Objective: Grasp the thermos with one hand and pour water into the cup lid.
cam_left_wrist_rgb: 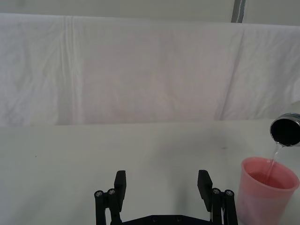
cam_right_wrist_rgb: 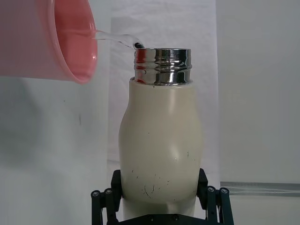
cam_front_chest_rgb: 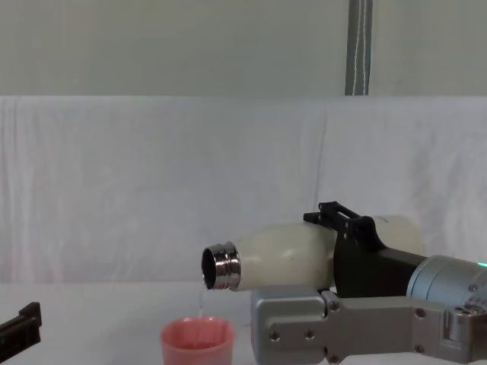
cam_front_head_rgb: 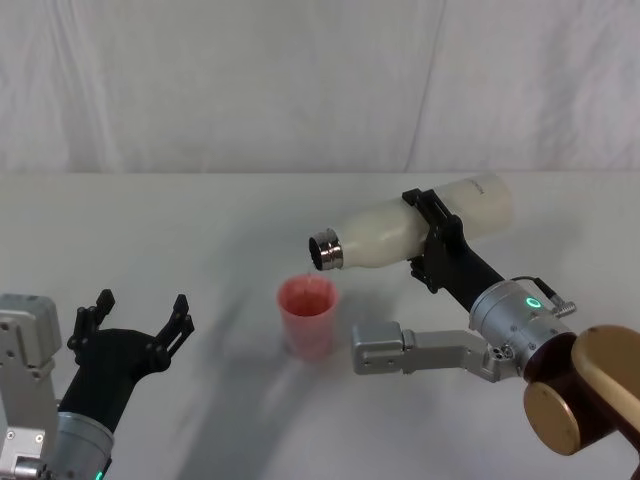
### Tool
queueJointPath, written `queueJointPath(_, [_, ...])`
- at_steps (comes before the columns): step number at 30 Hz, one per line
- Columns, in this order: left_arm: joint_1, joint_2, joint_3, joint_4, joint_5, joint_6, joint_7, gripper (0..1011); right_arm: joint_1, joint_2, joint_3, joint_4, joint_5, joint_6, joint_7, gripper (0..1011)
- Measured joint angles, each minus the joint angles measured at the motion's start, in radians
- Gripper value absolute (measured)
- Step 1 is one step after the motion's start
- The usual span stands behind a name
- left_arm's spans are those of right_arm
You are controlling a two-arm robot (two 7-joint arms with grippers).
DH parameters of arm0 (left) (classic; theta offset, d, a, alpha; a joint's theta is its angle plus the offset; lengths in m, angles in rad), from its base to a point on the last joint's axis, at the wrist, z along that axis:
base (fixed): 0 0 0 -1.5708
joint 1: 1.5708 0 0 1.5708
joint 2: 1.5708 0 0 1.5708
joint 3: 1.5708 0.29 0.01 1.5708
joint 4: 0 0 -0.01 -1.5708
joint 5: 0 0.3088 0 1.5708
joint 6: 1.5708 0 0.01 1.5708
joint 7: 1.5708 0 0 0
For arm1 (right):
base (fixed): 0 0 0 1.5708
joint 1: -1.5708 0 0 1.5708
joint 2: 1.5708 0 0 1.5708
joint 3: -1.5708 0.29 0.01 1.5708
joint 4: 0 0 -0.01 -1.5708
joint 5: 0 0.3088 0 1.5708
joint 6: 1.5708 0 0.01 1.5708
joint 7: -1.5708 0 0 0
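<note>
Your right gripper [cam_front_head_rgb: 437, 243], clamped on the tipped cream-white steel-necked thermos [cam_front_head_rgb: 400, 236], streams water into the salmon-pink cup lid [cam_front_head_rgb: 307, 316] mid-table, left gripper [cam_front_head_rgb: 140, 322] wide open alongside; tilt further and it overflows.

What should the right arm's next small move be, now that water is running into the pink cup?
Probably hold the tilt briefly, then roll the thermos back upright. The right gripper has it nearly level, a thin stream falls from its steel neck into the cup lid, and water already pools there. The left gripper is idle.

Both arms end in a black forked tool: the left tool [cam_front_head_rgb: 140, 322], the right tool [cam_front_head_rgb: 438, 240]. Silver wrist housings, green lights, copper-brown right joint.
</note>
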Motion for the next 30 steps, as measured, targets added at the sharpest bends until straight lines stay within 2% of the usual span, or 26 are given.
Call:
queueJointPath(6, [0.0,0.0,0.0,0.0,0.0,0.0,0.0,1001,-0.005,-0.003,0.002,-0.001,0.005,0.001,0.0,950])
queueJointPath(14, [0.0,0.0,0.0,0.0,0.0,0.0,0.0,1001,-0.021,-0.015,0.011,-0.002,0.038,-0.003,0.003,950])
queueJointPath(30, [0.0,0.0,0.0,0.0,0.0,0.0,0.0,1001,-0.061,-0.041,0.073,-0.024,0.148,-0.013,0.026,950])
